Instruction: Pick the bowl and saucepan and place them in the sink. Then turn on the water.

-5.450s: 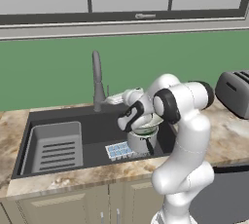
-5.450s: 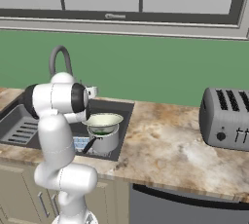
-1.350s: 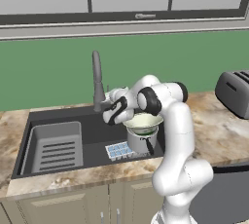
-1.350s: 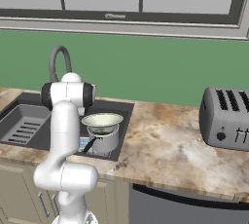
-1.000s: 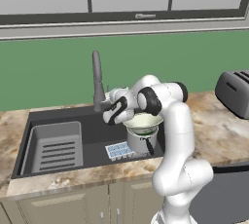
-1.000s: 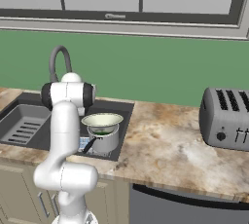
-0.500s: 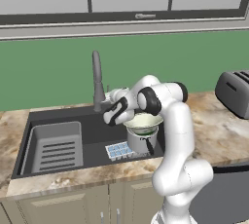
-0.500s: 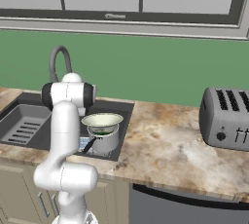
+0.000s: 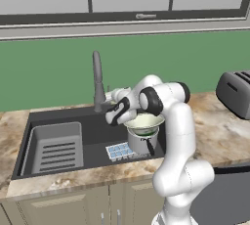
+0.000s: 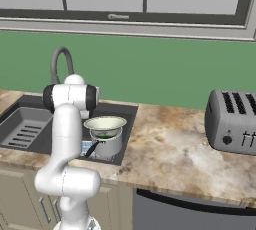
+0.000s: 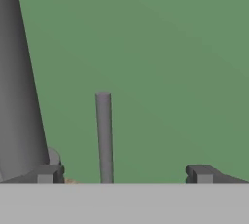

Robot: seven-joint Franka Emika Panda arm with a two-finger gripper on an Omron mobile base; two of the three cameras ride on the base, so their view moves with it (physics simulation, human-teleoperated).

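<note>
1. Hand view: the jaws stand wide apart, holding nothing; the gripper [image 11: 124,173] faces the green wall [image 11: 170,62], with a thin upright grey faucet lever [image 11: 103,138] between the fingertips [image 11: 48,174] and the thick faucet column [image 11: 17,82] at the left.
2. Left base view: the gripper [image 9: 116,114] hovers beside the base of the tall faucet [image 9: 98,84], above the rear right part of the sink [image 9: 63,116].
3. Left base view: the saucepan [image 9: 142,141] stands in the right part of the sink, its dark handle pointing toward the front edge; the bowl [image 9: 146,122] rests on the saucepan's rim.
4. Left base view: a ribbed tray insert [image 9: 57,146] occupies the left part of the sink; a blue-and-white ice cube tray [image 9: 120,151] lies just beside the saucepan.
5. Right base view: the bowl [image 10: 105,123] sits on the saucepan [image 10: 107,144], with a green interior showing between them; the arm hides the gripper.
6. Right base view: a silver toaster [image 10: 234,121] stands on the marble table [image 10: 175,149], well apart from the sink [image 10: 15,111].
7. No stream is visible below the faucet spout.
</note>
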